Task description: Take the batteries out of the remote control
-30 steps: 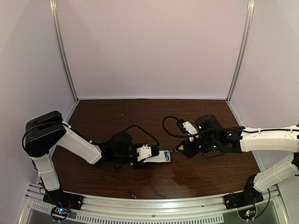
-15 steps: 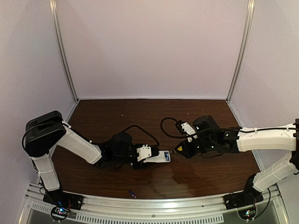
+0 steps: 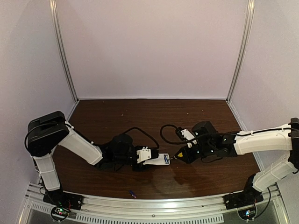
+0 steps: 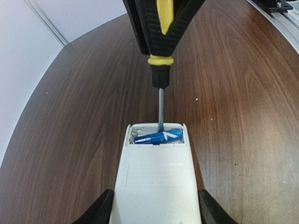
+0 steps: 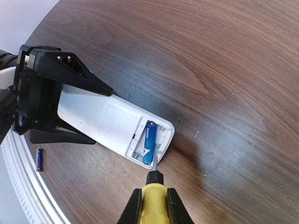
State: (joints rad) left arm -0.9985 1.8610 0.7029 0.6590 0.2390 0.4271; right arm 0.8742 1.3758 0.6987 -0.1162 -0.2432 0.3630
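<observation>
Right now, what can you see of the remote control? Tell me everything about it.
The remote control is a flat white plastic slab with rounded corners, held back-up above the dark wooden table. The left gripper clamps its long sides at one end. At the other end the compartment stands open, one blue battery lying askew inside. The screwdriver tip reaches into that compartment beside the battery.

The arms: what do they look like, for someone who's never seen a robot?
The left arm and right arm are white, tube-shaped shells linked by chunky black joints. A thin black cable loops to each wrist, beside a small white block. The fingers are black, ribbed wedges.
</observation>
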